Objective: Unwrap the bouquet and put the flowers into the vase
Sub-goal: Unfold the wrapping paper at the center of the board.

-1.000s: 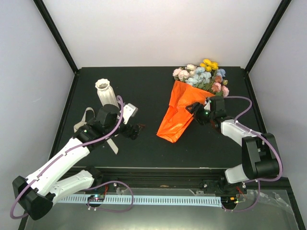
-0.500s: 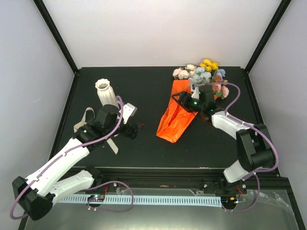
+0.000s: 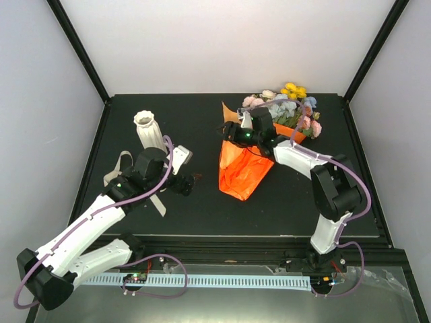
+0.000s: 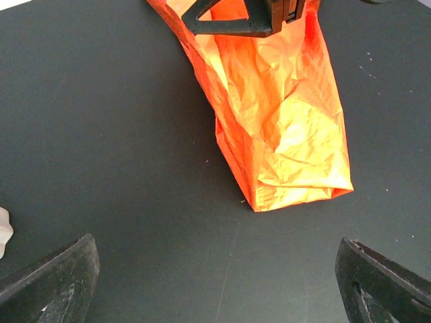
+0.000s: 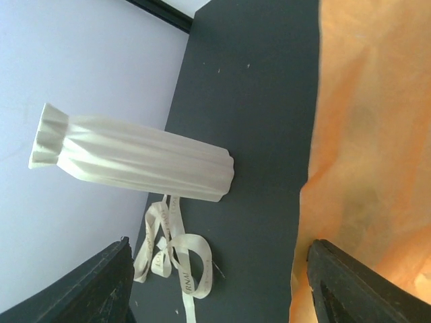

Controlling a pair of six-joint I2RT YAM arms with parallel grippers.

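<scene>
Top external view: the bouquet [image 3: 246, 168] is lying on the right half of the dark surface [image 3: 202, 121]. The flowers [image 3: 289, 108] are pointing toward the far right corner. The folded bottom end of the orange paper [image 4: 283, 121] is pointing toward the near edge. The flowers are sitting inside the paper wrap. One corner of the paper is sticking up just beyond the right gripper [image 3: 233, 138].

The right arm is reaching across the bouquet, placing the right gripper over the upper left edge of the paper. In the right wrist view, its fingers [image 5: 101, 286] are standing wide apart, so the jaws are open and are clamping nothing. The paper is filling the side next to one finger. The pictures are not showing whether that finger is touching the paper.

The vase [image 3: 149, 130] is standing upright on the far left part of the surface, well apart from the bouquet. A cream ribbon [image 3: 120, 167] is lying loose on the surface near the base of the vase.

The left gripper [image 3: 185, 183] is hovering between the vase and the bouquet, facing the folded end of the paper. In the left wrist view, its fingers [image 4: 50, 282] are spread fully apart, with only bare surface between them. The left gripper is holding nothing.
</scene>
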